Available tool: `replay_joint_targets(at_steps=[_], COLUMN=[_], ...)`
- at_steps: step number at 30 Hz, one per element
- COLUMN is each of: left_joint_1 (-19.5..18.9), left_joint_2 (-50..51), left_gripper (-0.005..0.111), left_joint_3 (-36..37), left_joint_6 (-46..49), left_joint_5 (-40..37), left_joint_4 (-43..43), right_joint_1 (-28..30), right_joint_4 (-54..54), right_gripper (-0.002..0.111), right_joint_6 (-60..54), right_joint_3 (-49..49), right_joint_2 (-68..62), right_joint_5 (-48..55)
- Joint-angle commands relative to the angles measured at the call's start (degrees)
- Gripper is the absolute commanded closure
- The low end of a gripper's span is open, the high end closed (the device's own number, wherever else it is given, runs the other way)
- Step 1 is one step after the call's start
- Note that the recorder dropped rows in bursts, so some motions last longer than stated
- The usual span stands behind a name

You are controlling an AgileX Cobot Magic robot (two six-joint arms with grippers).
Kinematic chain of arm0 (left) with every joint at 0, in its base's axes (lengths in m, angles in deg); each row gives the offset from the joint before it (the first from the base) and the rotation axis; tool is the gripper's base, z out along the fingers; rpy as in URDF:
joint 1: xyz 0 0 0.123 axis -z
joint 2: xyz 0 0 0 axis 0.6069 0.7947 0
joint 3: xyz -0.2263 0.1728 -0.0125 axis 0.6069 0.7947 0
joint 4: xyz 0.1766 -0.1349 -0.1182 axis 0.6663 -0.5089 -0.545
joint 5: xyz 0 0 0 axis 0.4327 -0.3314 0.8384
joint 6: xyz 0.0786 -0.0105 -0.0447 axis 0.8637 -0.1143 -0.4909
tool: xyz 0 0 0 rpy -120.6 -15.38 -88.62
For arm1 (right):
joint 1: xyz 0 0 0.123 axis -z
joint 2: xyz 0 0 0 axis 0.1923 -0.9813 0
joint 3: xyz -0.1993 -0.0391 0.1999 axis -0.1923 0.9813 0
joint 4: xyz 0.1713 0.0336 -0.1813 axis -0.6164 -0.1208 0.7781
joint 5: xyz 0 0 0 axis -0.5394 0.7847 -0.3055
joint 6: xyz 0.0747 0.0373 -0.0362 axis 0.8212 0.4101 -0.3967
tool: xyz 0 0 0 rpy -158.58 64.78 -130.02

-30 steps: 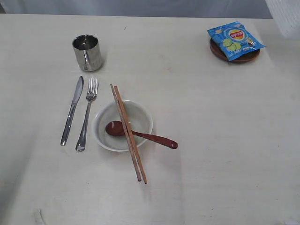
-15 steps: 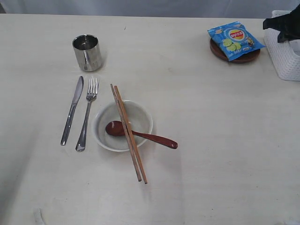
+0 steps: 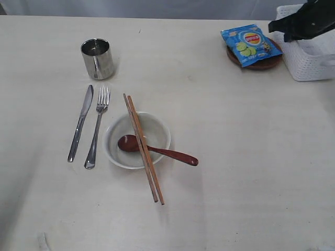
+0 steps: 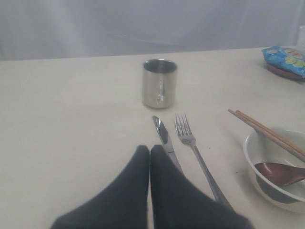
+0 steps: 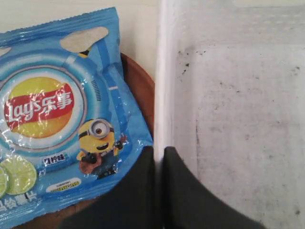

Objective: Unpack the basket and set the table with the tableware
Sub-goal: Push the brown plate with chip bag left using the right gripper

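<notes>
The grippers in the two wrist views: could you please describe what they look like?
Both look alike. The left gripper has two matte black fingers, broad at the base and tapering to narrow rounded tips; the right gripper shows the same. In the exterior view the right arm is a black, angular shape. No cables, markings or labels are visible.

Table (image 3: 251, 157) cream-white, faint grain. Basket (image 3: 309, 65), upper right of frame, white, grid-perforated sides; floor off-white with dark specks, maybe dirt, view soft. Snack bag (image 3: 250, 44) blue, red-yellow logo, green lime slices, yellow cartoon figure. Plate (image 3: 260, 66) brown. Cup (image 3: 98, 58), knife (image 3: 80, 123), fork (image 3: 97, 128) shiny steel-grey. Bowl (image 3: 159, 130) white. Spoon (image 3: 167, 152) dark red. Chopsticks (image 3: 144, 149) light brown wood. Left gripper (image 4: 150, 150), right gripper (image 5: 158, 152) black.
</notes>
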Motion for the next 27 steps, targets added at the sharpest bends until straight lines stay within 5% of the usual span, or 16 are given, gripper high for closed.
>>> replay_joint_targets(at_steps=[1,11,27], left_joint_1=[0.33,0.33,0.33], left_joint_2=[-0.19,-0.19,-0.19], left_gripper=[0.107,0.107,0.107], left_joint_3=[0.18,0.18,0.18], left_joint_6=[-0.04,-0.17,-0.17], left_joint_5=[0.10,0.10,0.10], left_joint_4=[0.12,0.12,0.12], right_joint_1=[-4.51,-12.78,-25.27], right_joint_4=[-1.71,-1.60,-1.78], right_gripper=[0.109,0.109,0.109], right_joint_6=[-3.06,-3.45,11.61], right_joint_3=[0.24,0.24,0.24], right_joint_2=[-1.32,-1.22,-1.22], right_joint_5=[3.73,11.84,15.80])
